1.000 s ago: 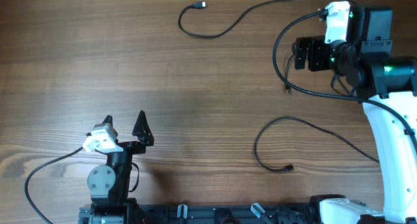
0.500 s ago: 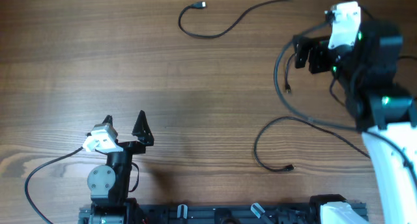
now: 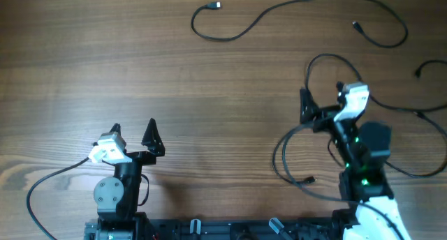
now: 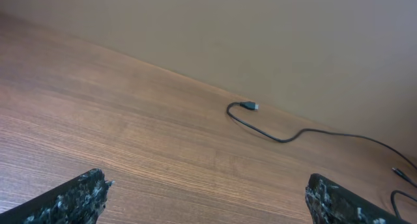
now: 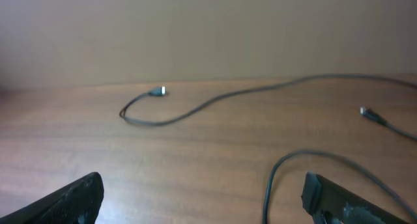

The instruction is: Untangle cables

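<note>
At the near edge of the bench (image 3: 209,93), left of mid, the L gripper (image 3: 133,126) sits w/ jaws wide apart and nothing between them. Its thick lead (image 3: 42,178) curls toward the near-left corner. In the L wrist view its fingers (image 4: 71,201) frame bare wood, w/ a plug (image 4: 251,106) far ahead.

Along the far edge, cable 1 (image 3: 234,38) starts at that plug (image 3: 217,4) left of centre and hooks back in a small loop. It then runs right in a long arc to a bend near the far-right corner, and its other end lies just inside that bend.

Right of mid, the R gripper (image 3: 323,97) hangs w/ jaws also spread, holding nothing. Cable 2 (image 3: 328,56) arches just beyond it and trails toward the right edge. Cable 3 (image 3: 273,158) loops on the gripper's left, closer to the near edge, and ends in a small plug. Cables 2 & 3 pass under or close by the arm; can't tell if they cross there. Cable 1 lies well apart from both.
</note>
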Motion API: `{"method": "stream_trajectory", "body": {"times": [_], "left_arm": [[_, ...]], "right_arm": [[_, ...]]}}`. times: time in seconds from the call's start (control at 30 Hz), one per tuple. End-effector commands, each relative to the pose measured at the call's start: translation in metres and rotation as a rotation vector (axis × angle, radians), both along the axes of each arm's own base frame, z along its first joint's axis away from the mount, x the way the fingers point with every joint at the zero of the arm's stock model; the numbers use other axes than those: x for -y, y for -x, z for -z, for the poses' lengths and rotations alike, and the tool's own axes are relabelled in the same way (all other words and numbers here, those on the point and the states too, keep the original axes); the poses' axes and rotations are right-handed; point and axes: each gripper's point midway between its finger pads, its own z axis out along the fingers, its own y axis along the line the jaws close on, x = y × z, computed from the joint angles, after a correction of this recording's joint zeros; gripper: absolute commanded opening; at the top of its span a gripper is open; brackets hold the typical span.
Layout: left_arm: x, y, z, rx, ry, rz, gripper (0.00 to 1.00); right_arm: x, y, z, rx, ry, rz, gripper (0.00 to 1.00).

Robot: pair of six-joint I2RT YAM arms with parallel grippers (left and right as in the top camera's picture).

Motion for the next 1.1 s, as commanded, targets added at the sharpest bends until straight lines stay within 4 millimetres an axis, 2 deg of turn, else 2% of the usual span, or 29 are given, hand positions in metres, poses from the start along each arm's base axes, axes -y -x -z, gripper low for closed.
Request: {"method": "stream_trajectory", "body": {"times": [0.0, 0.53, 0.7, 0.87, 1.07], "left_arm": [[0.001, 0.000, 0.002, 0.000, -0.019, 0.010, 1.00], [0.001, 0.000, 0.002, 0.000, -0.019, 0.010, 1.00], [0.001, 0.000, 0.002, 0.000, -0.019, 0.010, 1.00], [0.001, 0.000, 0.002, 0.000, -0.019, 0.010, 1.00], [0.001, 0.000, 0.002, 0.000, -0.019, 0.010, 1.00]], "right_arm": [[-0.003, 0.018, 0.018, 0.005, -0.023, -0.016, 1.00], [0.015, 0.059, 0.040, 0.021, -0.005, 0.068, 1.00], [0.021, 0.065, 0.032, 0.067, 0.022, 0.096, 1.00], [0.021, 0.070, 0.004, 0.214, 0.122, 0.088, 1.00], [0.021, 0.070, 0.005, 0.218, 0.166, 0.084, 1.00]]}}
